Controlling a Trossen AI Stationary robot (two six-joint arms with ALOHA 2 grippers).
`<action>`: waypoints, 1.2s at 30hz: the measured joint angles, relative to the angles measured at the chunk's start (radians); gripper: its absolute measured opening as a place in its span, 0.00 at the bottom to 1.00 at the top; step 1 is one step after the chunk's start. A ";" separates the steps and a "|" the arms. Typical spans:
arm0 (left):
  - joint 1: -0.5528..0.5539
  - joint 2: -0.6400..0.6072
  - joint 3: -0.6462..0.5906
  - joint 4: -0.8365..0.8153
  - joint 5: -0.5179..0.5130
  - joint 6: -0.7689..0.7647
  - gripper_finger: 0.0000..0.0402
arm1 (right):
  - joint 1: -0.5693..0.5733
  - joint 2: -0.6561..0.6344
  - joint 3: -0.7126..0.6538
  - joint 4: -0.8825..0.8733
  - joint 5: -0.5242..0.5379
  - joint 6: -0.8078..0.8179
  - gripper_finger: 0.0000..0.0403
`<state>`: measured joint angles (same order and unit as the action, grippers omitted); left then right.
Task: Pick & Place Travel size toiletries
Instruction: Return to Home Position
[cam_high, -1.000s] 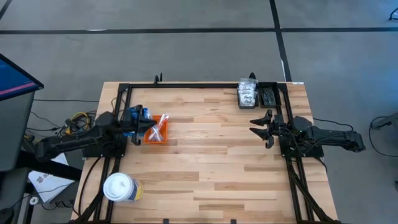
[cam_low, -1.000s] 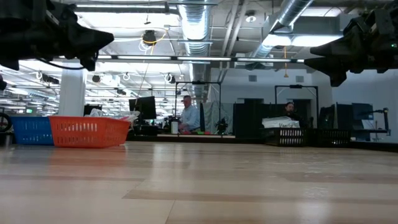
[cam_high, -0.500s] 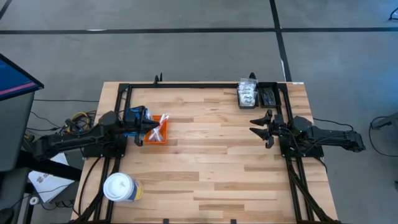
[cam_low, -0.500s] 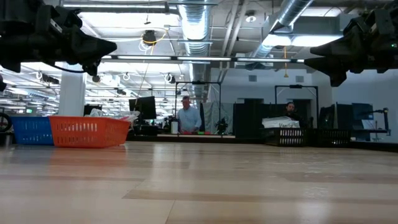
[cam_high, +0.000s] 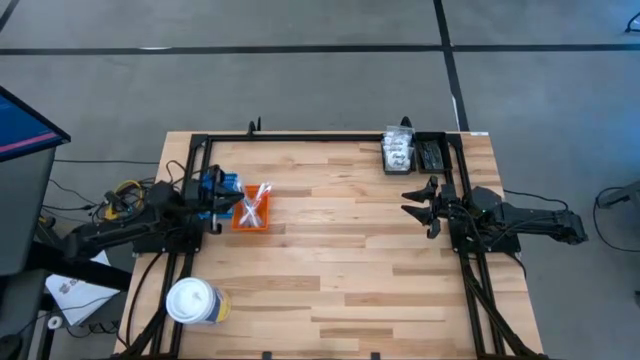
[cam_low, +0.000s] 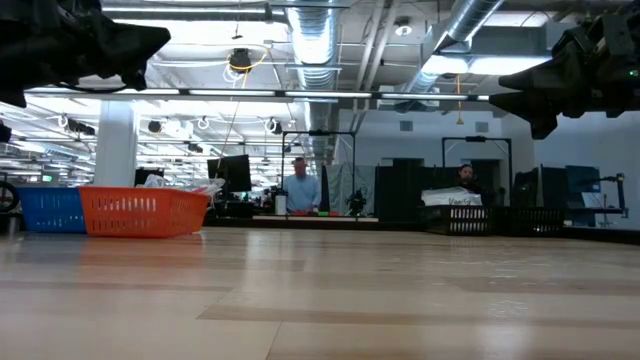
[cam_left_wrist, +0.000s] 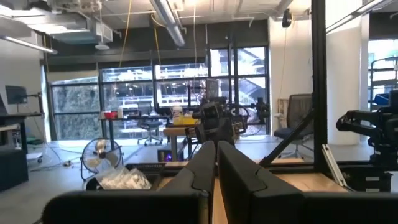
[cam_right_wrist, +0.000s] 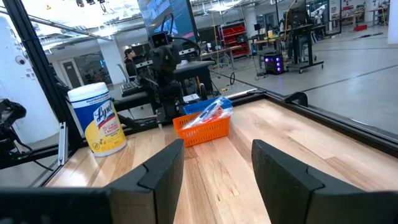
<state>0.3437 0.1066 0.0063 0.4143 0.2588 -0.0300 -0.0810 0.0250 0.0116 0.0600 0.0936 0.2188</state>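
Since the left gripper (cam_left_wrist: 216, 148) shows its fingers pressed together with nothing between them, raised by the blue bin (cam_high: 228, 183), the step in hand looks like a retreat to rest; the next move calls for drawing that arm back without catching the orange bin (cam_high: 250, 221) beside it. The right gripper (cam_high: 417, 200), spread wide and empty, waits at the table's right side. Toothbrush sticks (cam_high: 257, 200) lie in the orange bin, clear packets (cam_high: 398, 152) in the far-right bins. The left arm hides most of the blue bin's contents.
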 joint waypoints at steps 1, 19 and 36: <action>0.000 -0.008 0.000 -0.007 0.000 0.000 0.03 | 0.000 0.000 0.000 0.000 0.000 0.000 0.45; 0.000 -0.033 0.000 -0.177 0.045 0.000 0.03 | 0.000 0.000 0.000 0.000 0.000 0.000 0.45; -0.055 -0.033 0.000 -0.281 0.088 0.000 0.03 | 0.000 0.000 0.000 0.000 0.000 0.000 0.45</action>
<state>0.2887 0.0738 0.0063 0.1328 0.3466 -0.0303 -0.0811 0.0251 0.0116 0.0601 0.0935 0.2188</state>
